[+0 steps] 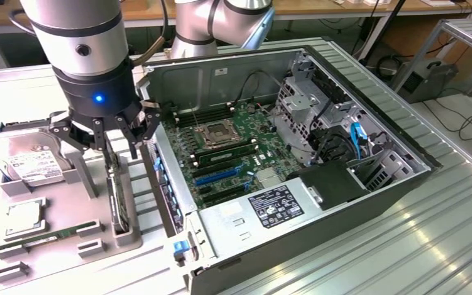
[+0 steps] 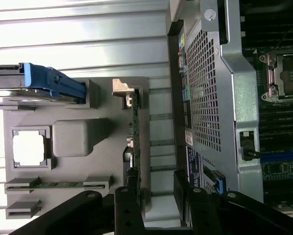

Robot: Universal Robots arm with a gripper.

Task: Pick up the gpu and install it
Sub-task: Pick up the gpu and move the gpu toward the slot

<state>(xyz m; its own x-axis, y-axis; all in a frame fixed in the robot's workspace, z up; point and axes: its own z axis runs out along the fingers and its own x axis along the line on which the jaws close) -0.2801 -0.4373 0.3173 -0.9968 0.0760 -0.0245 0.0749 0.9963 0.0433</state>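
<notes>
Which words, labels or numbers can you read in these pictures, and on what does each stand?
No text can be read.
White label on the hard drive: print too small.
Black label on the power supply: blurred.
Stickers on the computer case: unreadable.

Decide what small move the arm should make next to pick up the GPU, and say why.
Probably ease the gripper straight down a little. Its jaws stand open just above the GPU, which stands on edge in the grey holder and is not yet gripped. The fingers would need to straddle the card's top edge before they can close on it.
</notes>
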